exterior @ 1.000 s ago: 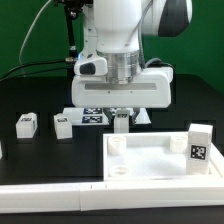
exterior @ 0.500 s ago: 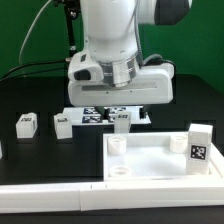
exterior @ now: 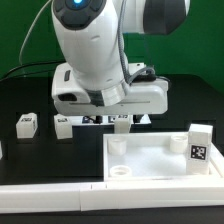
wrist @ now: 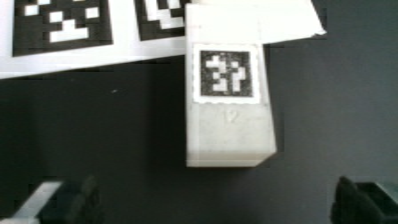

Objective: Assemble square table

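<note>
- Black-and-white pattern tags mark a leg (wrist: 231,100) and the marker board (wrist: 80,35) beside it.
- Gripper (wrist: 214,200) fingers spread wide, holding nothing.
- The arm (exterior: 95,60) blocks the exterior view's upper middle.

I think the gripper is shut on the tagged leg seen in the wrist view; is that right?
Not quite: the wrist view shows the gripper open, its fingers apart and not touching the tagged leg.
</note>
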You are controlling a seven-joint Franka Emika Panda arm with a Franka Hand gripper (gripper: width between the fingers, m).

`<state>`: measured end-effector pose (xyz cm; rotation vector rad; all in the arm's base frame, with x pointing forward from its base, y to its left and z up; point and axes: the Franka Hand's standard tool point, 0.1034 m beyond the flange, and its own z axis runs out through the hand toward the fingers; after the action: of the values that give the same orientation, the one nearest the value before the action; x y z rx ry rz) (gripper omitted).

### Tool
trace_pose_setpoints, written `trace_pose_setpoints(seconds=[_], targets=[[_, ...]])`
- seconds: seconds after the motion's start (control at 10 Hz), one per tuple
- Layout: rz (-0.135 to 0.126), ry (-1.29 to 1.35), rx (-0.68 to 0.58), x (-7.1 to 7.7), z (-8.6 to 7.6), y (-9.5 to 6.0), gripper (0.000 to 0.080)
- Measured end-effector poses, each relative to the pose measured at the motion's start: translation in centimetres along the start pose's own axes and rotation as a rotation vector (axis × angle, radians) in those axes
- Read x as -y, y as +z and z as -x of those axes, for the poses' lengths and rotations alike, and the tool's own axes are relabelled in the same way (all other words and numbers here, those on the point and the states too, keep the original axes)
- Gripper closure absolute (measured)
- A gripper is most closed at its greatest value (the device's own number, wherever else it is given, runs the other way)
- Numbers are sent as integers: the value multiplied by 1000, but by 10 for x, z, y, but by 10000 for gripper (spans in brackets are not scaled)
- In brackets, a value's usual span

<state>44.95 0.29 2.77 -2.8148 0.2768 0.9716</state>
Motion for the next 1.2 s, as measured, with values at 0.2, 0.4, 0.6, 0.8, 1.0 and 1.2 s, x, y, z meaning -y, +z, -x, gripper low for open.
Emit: trace_pose_setpoints(seconds=[0.2,0.4,0.6,0.8,1.0,1.2], targets=[[-19,76,77,3,12,13,151],[-33,140,157,3,21,20,151],[-28,143,152,5,21,21,151],[-22,72,114,16,16,18,151],[-58,123,125,16,16,31,151],[-87,180,166,1,16,39,151]])
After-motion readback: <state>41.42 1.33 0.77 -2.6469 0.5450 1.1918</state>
